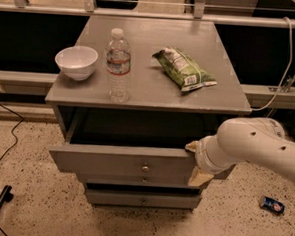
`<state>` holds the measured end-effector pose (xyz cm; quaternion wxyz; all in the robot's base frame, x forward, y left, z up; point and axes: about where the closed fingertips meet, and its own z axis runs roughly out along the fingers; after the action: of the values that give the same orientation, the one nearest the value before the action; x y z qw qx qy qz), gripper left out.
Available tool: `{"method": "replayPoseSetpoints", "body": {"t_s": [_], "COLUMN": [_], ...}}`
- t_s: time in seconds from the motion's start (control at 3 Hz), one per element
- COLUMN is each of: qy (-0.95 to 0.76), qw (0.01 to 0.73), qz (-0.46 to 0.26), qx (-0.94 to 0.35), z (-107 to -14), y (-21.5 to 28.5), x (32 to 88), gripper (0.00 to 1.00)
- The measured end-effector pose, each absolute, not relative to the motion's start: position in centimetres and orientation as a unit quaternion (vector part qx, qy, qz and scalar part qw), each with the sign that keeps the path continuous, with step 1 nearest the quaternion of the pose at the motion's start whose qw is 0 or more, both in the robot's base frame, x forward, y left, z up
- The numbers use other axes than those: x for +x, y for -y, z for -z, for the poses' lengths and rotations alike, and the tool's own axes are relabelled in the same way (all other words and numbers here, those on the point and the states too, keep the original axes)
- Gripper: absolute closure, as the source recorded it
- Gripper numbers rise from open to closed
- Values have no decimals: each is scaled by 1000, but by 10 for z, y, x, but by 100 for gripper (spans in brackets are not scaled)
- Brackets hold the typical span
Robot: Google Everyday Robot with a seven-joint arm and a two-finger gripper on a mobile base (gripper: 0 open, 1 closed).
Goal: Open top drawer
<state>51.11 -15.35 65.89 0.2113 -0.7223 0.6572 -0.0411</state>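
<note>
The top drawer [125,161] is seen pulled out beneath a grey cabinet top [154,85] set with a bowl [77,61], a water bottle [118,65] and a snack bag [183,68]. The gripper [196,162] is held at the drawer's right end, fingers spread apart, above a speckled floor [32,193].

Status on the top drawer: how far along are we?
Done: the top drawer is pulled well out of the cabinet, its dark interior open behind the front panel.
In hand: the gripper sits at the right end of the drawer front, away from the brass knob.
Left: probably only a little more pull if full extension is wanted, then backing the arm off.
</note>
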Motion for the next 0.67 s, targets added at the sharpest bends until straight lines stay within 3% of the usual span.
{"method": "replayPoseSetpoints", "body": {"t_s": [0.67], "qy": [-660], "qw": [201], "qz": [17], "qx": [-723], "z": [-644], "y": [153], "x": [520], "gripper": [25]}}
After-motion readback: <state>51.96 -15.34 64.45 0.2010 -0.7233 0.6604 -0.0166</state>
